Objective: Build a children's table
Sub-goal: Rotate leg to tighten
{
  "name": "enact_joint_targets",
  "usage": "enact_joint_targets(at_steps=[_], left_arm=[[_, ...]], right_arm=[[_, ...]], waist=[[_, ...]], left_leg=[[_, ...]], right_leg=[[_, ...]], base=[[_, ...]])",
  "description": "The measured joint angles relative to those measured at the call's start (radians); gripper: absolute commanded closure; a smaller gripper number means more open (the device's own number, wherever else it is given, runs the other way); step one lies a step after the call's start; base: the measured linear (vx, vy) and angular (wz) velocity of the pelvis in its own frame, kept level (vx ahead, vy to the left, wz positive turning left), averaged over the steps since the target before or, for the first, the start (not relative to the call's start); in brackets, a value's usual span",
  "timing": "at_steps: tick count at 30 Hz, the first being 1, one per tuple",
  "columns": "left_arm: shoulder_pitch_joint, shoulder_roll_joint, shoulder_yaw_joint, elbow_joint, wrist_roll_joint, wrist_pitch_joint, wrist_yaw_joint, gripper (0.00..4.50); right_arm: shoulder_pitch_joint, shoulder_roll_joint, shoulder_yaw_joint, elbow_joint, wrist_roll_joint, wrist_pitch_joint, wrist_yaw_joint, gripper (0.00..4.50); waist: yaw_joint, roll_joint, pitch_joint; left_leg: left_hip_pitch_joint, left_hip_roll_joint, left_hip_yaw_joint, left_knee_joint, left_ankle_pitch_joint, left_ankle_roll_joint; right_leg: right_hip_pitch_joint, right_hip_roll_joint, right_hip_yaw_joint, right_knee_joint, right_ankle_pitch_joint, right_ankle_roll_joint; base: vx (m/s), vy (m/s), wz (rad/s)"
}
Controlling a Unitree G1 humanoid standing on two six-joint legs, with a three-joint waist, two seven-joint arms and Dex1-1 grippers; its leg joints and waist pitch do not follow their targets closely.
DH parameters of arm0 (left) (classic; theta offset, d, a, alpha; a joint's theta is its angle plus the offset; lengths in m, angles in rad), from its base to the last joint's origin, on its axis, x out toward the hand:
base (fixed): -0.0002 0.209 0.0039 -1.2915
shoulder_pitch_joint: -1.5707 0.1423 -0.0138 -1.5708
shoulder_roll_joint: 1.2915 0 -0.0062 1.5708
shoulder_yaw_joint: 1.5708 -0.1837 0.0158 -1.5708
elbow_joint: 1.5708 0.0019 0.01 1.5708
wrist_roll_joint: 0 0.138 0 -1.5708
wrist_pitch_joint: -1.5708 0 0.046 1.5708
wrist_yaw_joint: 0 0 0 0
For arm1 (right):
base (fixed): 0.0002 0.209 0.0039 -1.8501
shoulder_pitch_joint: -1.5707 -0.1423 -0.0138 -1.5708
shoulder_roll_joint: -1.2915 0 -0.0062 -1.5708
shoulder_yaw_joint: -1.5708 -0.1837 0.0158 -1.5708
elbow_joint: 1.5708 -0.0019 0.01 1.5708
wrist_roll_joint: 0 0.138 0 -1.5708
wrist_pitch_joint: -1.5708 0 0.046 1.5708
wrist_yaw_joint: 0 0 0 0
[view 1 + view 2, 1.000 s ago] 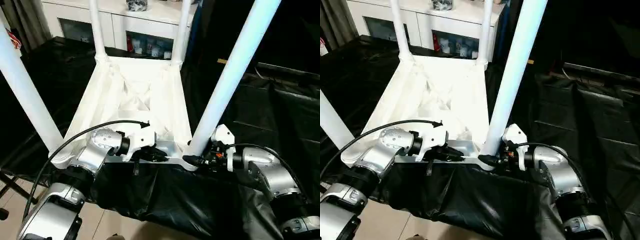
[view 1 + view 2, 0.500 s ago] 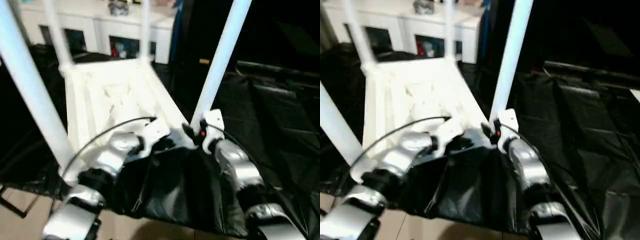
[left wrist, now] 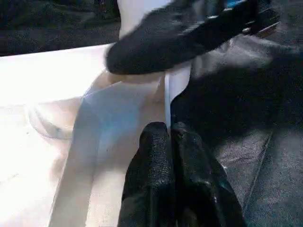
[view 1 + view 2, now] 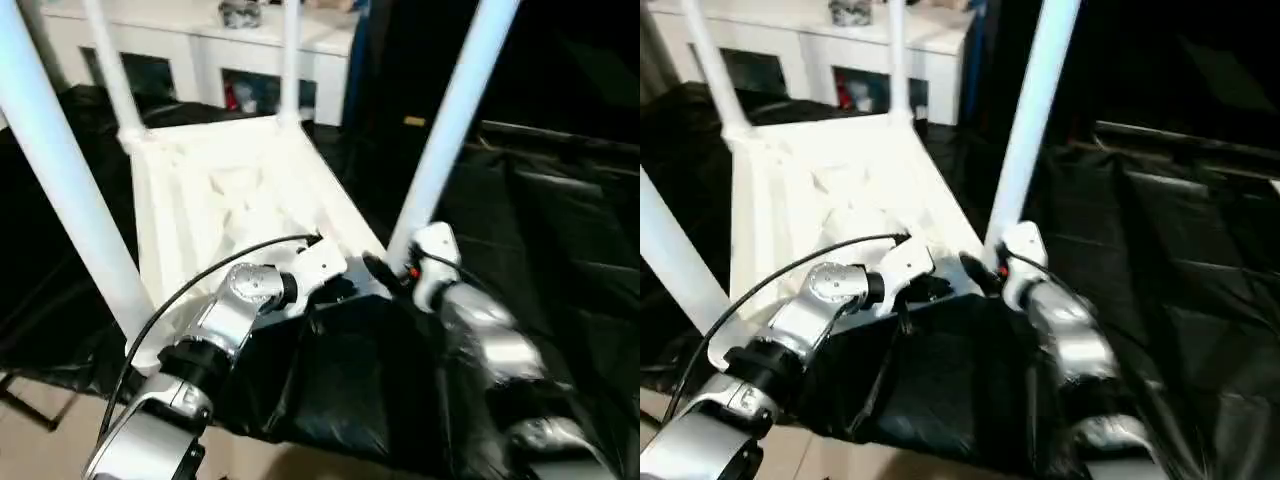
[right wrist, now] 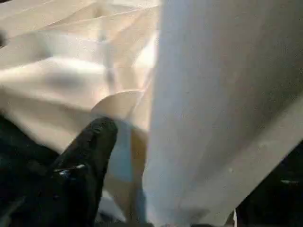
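The children's table lies upside down on the black-draped worktop, all four legs standing up in their sockets. The left claw is clenched on the thin near rim of the tabletop. The right claw sits at the base of the near right leg, just beside it; whether it grasps I cannot tell. Assembly looks finished, so next likely the right claw backs away from the leg while the left keeps its hold.

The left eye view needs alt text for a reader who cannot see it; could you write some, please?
A white children's table lies upside down on black sheeting, four legs pointing up. Both robot arms reach to its near edge, the right tool beside the near right leg.
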Motion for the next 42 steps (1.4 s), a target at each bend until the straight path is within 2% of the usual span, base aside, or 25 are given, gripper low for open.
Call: enact_joint_targets(at_steps=[1, 4, 6, 11, 14, 18, 25, 28, 32, 35, 36, 42], left_arm=[[0.004, 0.003, -0.006, -0.010, -0.005, -0.003, -0.010, 4.50], [0.008, 0.006, -0.008, -0.022, -0.014, 0.001, -0.020, 4.50], [0.009, 0.009, -0.008, -0.027, -0.015, 0.010, -0.030, 4.06], [0.009, 0.027, -0.008, -0.037, -0.022, 0.028, -0.034, 3.65], [0.009, 0.037, -0.008, -0.042, -0.021, 0.048, -0.023, 3.65], [0.010, 0.052, -0.014, -0.067, -0.020, 0.090, -0.026, 3.65], [0.010, 0.066, -0.020, -0.087, -0.027, 0.136, -0.053, 3.65], [0.009, 0.071, -0.023, -0.091, -0.031, 0.151, -0.064, 4.00], [-0.004, 0.074, -0.033, -0.078, -0.031, 0.151, -0.085, 4.37], [-0.018, 0.078, -0.037, -0.065, -0.033, 0.152, -0.105, 4.48], [-0.019, 0.080, -0.038, -0.062, -0.034, 0.151, -0.109, 4.50], [-0.030, 0.101, -0.050, -0.037, -0.041, 0.118, -0.148, 4.50]], right_arm=[[0.022, -0.030, 0.010, -0.029, 0.000, 0.000, 0.035, 0.60], [0.052, -0.087, 0.011, -0.077, 0.003, 0.001, 0.097, 0.60], [0.080, -0.126, 0.004, -0.109, 0.013, 0.005, 0.139, 0.54], [0.146, -0.199, -0.004, -0.131, 0.033, 0.013, 0.204, 0.54], [0.181, -0.218, -0.010, -0.131, 0.035, 0.020, 0.209, 0.54], [0.195, -0.227, -0.048, -0.151, 0.047, 0.034, 0.189, 0.54], [0.215, -0.219, -0.055, -0.168, 0.067, 0.038, 0.169, 0.54], [0.214, -0.212, -0.055, -0.169, 0.067, 0.038, 0.162, 0.54], [0.203, -0.206, -0.055, -0.170, 0.069, 0.038, 0.149, 0.54], [0.181, -0.205, -0.054, -0.171, 0.074, 0.038, 0.149, 0.54], [0.169, -0.204, -0.055, -0.171, 0.079, 0.040, 0.152, 0.37], [0.115, -0.188, -0.039, -0.165, 0.108, 0.063, 0.186, 0.04]], waist=[[0.009, 0.001, 0.000], [0.016, 0.005, 0.001], [0.021, 0.005, 0.001], [0.025, 0.003, 0.002], [0.021, 0.003, 0.004], [0.011, 0.003, 0.005], [0.010, 0.004, 0.006], [0.011, 0.006, 0.006], [0.010, 0.006, 0.006], [0.010, 0.007, 0.006], [0.010, 0.007, 0.006], [0.013, 0.008, 0.007]], left_leg=[[0.000, 0.001, 0.001, -0.002, 0.000, 0.000], [-0.002, 0.001, 0.002, -0.004, 0.000, 0.000], [-0.002, 0.001, 0.002, -0.004, 0.000, 0.000], [-0.002, 0.001, 0.001, -0.002, 0.000, 0.000], [-0.003, 0.001, 0.001, -0.002, 0.000, 0.000], [-0.003, 0.001, 0.001, -0.002, 0.000, 0.000], [-0.003, 0.001, 0.002, -0.003, 0.000, 0.000], [-0.003, 0.001, 0.002, -0.003, 0.000, 0.000], [-0.003, 0.001, 0.002, -0.002, 0.000, 0.000], [-0.003, 0.001, 0.002, -0.002, 0.000, 0.000], [-0.002, 0.001, 0.002, -0.003, 0.000, 0.000], [-0.002, 0.001, 0.001, -0.002, 0.000, 0.000]], right_leg=[[0.000, 0.000, 0.000, 0.000, -0.001, 0.001], [-0.001, 0.001, -0.001, 0.000, -0.003, 0.001], [-0.001, 0.001, -0.001, 0.000, -0.003, 0.001], [-0.001, 0.000, 0.000, 0.000, -0.005, 0.004], [-0.001, 0.000, 0.000, 0.000, -0.006, 0.006], [-0.001, 0.001, 0.000, 0.000, -0.006, 0.007], [-0.001, 0.001, 0.000, 0.000, -0.005, 0.007], [-0.001, 0.001, 0.000, 0.000, -0.005, 0.005], [-0.001, 0.001, 0.000, 0.000, -0.005, 0.005], [-0.001, 0.001, 0.000, 0.000, -0.004, 0.004], [-0.001, 0.001, 0.000, 0.001, -0.002, 0.002], [0.000, 0.001, 0.000, 0.001, -0.002, 0.001]], base=[[0.057, -0.013, 0.08], [0.000, 0.000, 0.00], [0.000, 0.000, 0.00], [0.000, 0.000, 0.00], [0.000, 0.000, 0.00], [0.000, 0.000, 0.00], [0.000, 0.000, 0.00], [0.000, 0.000, 0.00], [0.000, 0.000, 0.00], [0.000, 0.000, 0.00], [0.000, 0.000, 0.00], [0.000, 0.000, 0.00]])
